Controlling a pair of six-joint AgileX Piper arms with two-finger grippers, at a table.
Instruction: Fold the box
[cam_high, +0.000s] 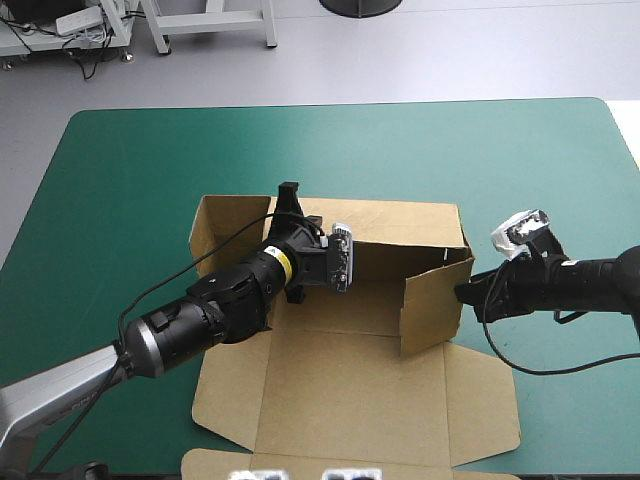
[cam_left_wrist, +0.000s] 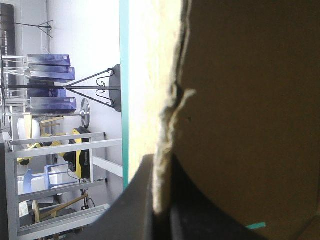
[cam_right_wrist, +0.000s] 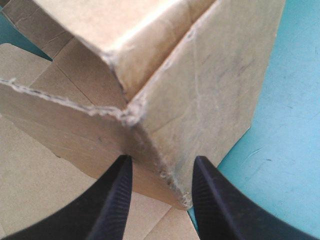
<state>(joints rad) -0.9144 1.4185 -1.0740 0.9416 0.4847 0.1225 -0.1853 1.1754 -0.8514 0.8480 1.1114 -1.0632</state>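
- High view: brown box (cam_high: 340, 400) mid teal-green cover (cam_high: 120, 200), back and right walls raised, lid flat; left gripper (cam_high: 289, 192) inside box at back wall
- Left wrist: fingers (cam_left_wrist: 132, 205) clamped on box wall edge
- Right wrist: right gripper (cam_right_wrist: 160, 167) spread apart, straddling box's right corner

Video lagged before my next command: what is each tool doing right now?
Left tool: closed on a raised wall of the brown box.
Right tool: open, straddling a box corner.
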